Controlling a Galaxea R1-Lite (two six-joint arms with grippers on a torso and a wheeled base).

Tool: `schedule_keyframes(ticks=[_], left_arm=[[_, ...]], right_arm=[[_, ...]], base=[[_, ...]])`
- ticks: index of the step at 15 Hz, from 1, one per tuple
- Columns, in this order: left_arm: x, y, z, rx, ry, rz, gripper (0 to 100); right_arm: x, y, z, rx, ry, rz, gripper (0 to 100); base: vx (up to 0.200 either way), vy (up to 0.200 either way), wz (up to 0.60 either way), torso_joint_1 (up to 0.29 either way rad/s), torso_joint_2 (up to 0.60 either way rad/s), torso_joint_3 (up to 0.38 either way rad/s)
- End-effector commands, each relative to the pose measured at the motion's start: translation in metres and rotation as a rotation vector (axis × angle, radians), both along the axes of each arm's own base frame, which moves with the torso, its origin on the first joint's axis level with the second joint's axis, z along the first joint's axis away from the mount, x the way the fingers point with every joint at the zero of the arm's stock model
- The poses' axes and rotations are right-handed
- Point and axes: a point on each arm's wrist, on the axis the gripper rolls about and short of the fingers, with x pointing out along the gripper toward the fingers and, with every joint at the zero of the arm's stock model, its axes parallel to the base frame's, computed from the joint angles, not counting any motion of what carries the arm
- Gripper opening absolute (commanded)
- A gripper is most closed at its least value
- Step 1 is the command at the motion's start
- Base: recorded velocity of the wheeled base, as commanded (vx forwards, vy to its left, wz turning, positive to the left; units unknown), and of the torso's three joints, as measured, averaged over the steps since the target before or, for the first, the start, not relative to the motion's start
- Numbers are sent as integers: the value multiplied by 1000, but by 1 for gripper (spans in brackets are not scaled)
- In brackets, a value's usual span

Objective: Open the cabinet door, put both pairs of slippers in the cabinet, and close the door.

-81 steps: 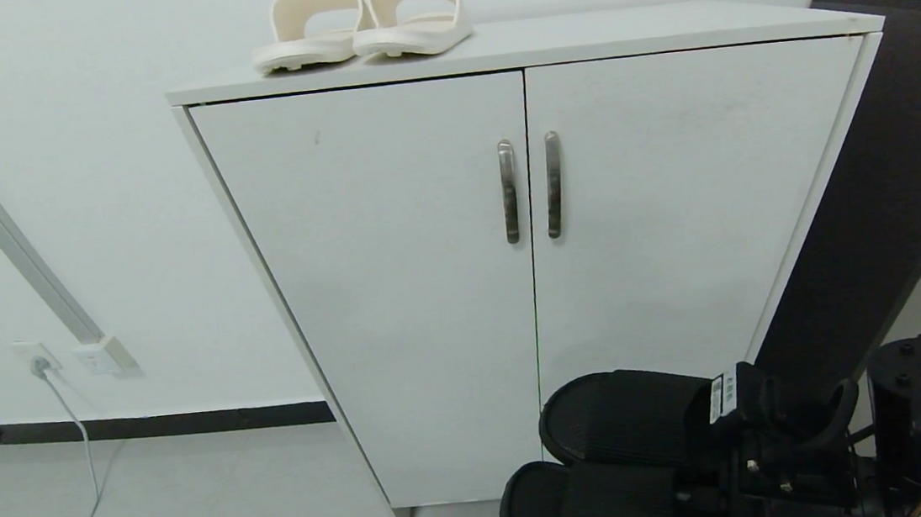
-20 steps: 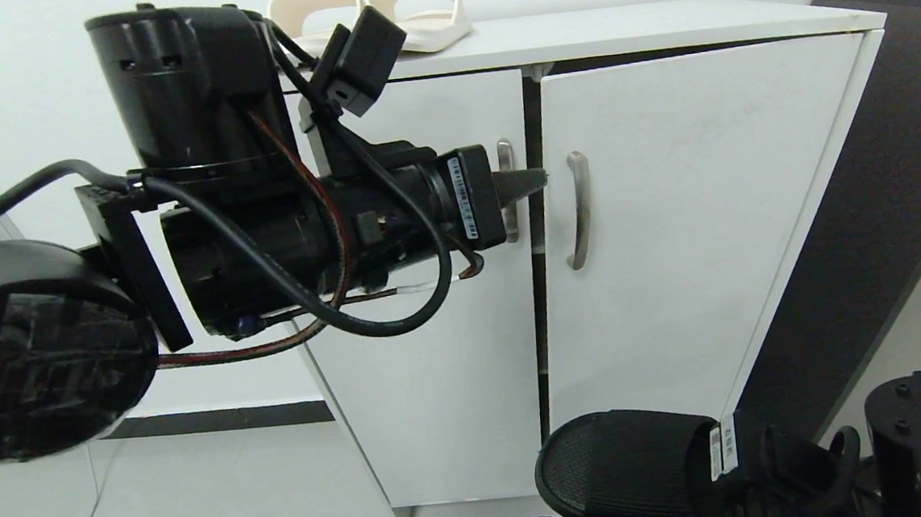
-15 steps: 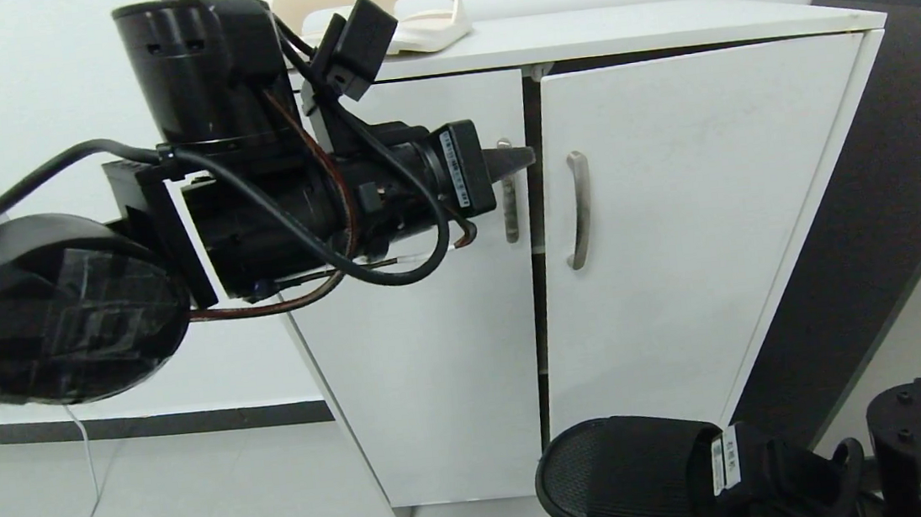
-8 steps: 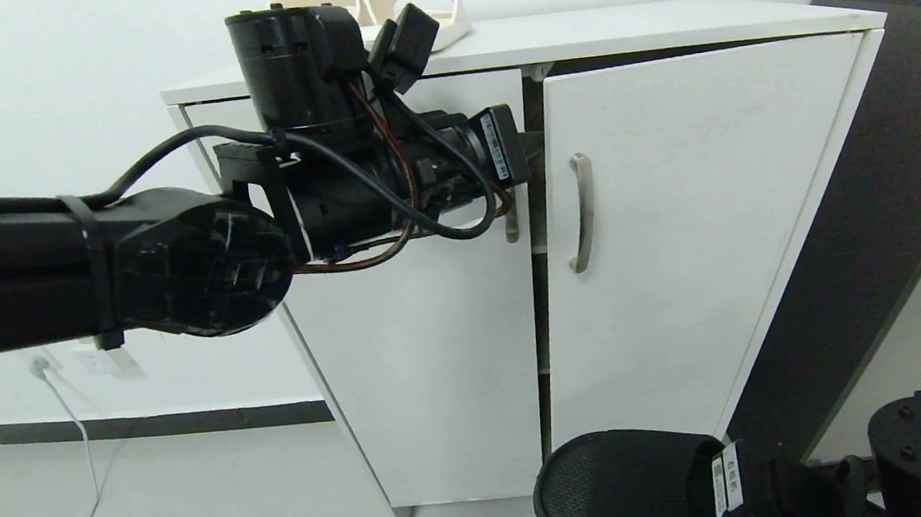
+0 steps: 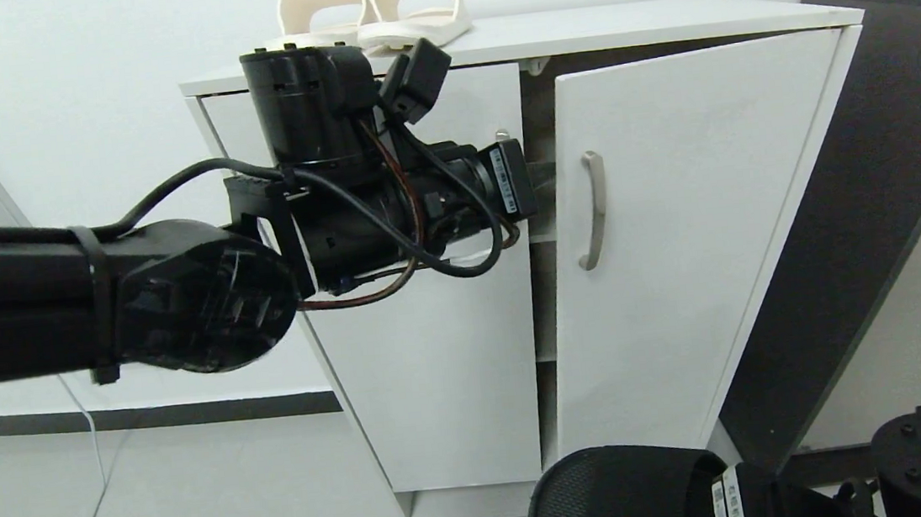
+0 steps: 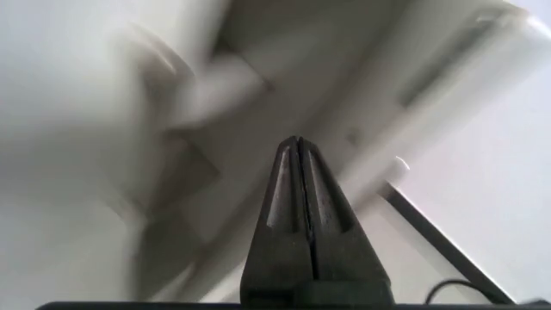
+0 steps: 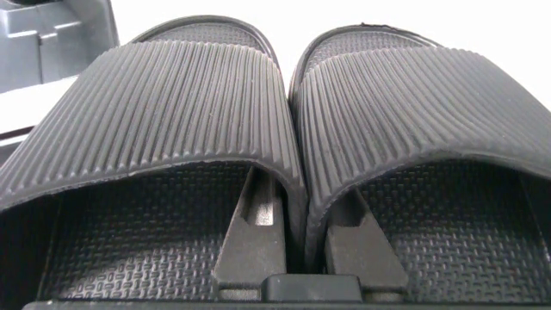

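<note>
White wall (image 5: 73, 93), dark baseboard (image 5: 188, 413), pale grey floor (image 5: 197, 503), dark panel (image 5: 883, 167) at right

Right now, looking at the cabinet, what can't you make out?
Cabinet interior: head view, dark, mostly covered by the right door.
Left door handle: head view, mostly hidden behind the left arm.
Black slippers: head view, cut by the bottom edge.
What the left gripper touches: left wrist view, blurred.

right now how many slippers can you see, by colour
cream open-toe slide slippers, on top of the white cabinet: 2
black ribbed slide slippers, pinched side by side in the right gripper: 2
total: 4
</note>
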Motion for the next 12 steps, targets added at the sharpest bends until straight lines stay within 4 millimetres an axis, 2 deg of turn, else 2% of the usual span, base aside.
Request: schedule_keyframes(ticks=[1, 4, 6, 7, 9, 12], left_arm=[[-31, 1, 5, -25, -31, -57, 0], [-41, 5, 9, -32, -45, -71, 0], [-41, 10, 7, -22, -50, -55, 0], [-47, 34, 7, -8, -47, 3, 0], [-74, 66, 8, 14, -20, 97, 0], [-144, 128, 5, -2, -43, 155, 0]], right_arm=[[-1, 1, 0, -1, 1, 5, 0], [-1, 1, -1, -2, 2, 6, 0], [0, 1, -1, -3, -1, -1, 0], [8, 0, 3, 11, -7, -36, 0], [25, -8, 6, 25, -16, -121, 0], [38, -16, 11, 41, -29, -187, 0]], base=[[-200, 0, 0, 2, -2, -2], [-200, 0, 0, 1, 7, 2], [0, 0, 0, 0, 0, 0], [0, 0, 0, 0, 0, 0], [0, 0, 0, 0, 0, 0], [0, 0, 0, 0, 0, 0]])
